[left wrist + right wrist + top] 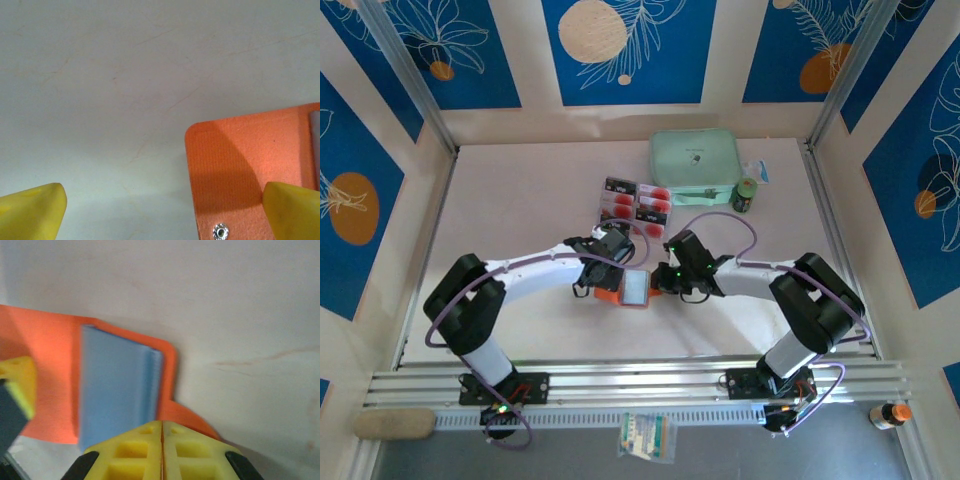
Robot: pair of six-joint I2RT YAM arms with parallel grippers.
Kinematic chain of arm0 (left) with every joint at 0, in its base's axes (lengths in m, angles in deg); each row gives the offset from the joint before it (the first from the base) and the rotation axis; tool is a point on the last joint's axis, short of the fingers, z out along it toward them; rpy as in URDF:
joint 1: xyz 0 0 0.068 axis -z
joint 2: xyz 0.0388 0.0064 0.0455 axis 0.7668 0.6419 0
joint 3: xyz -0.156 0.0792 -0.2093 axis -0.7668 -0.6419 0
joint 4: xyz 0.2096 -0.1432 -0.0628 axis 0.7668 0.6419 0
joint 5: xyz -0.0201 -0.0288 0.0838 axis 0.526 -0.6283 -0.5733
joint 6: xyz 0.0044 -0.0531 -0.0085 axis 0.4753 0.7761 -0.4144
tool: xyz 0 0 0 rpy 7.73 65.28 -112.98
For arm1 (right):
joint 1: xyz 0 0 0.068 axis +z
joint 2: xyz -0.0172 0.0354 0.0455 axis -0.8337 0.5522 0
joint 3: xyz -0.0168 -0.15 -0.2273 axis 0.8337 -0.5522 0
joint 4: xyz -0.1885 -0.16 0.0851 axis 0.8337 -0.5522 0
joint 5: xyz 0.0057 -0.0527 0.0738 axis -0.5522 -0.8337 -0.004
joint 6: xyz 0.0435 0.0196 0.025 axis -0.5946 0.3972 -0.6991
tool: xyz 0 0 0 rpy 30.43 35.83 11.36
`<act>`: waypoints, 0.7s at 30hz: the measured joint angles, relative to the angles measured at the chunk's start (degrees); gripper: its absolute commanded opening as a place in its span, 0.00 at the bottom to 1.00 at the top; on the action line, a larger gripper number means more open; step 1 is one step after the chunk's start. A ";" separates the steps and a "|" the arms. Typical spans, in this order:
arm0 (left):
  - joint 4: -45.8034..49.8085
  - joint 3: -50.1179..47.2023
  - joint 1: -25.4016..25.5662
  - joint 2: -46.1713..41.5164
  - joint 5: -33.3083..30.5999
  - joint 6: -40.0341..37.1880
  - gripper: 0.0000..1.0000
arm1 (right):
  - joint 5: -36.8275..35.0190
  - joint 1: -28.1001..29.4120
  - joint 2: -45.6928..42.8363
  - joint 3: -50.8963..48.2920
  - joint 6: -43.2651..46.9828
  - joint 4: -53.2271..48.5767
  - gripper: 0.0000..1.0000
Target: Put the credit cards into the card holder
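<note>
Top external view, for the whole layout: card holder [631, 288] open and flat on the counter [520, 190] toward the near edge, flanked by the left gripper [592, 287] on one side and the right gripper [660, 285] on the other; credit cards [638, 200] well apart behind, clustered just beside a mint-green case [695, 165] and a small green jar [747, 195]. Bare counter wide on the left, and between holder and cards. Left wrist view, for detail too fine from overhead: jaws spread wide, one yellow fingertip [30, 212] over bare counter, the other over the holder's orange cover beside a metal snap [220, 232]; rounded corner of the holder between them, pale counter open beyond. Right wrist view: jaws pressed together, pads meeting along a thin seam, at the near edge of the grey-blue sleeves [117, 385]; orange tab [192, 416] running under them, any grip on it impossible to tell. Left gripper's yellow fingertip at the far left of that view, over the orange.
</note>
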 measured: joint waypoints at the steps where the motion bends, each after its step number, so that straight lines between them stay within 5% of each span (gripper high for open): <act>1: -0.02 0.00 0.00 -0.09 0.00 0.00 1.00 | 0.00 -0.28 0.00 -0.52 0.02 -0.02 0.06; 21: -2.08 -6.99 0.02 -1.42 -0.52 3.48 1.00 | -0.15 -1.05 -1.11 -2.64 0.04 1.66 0.03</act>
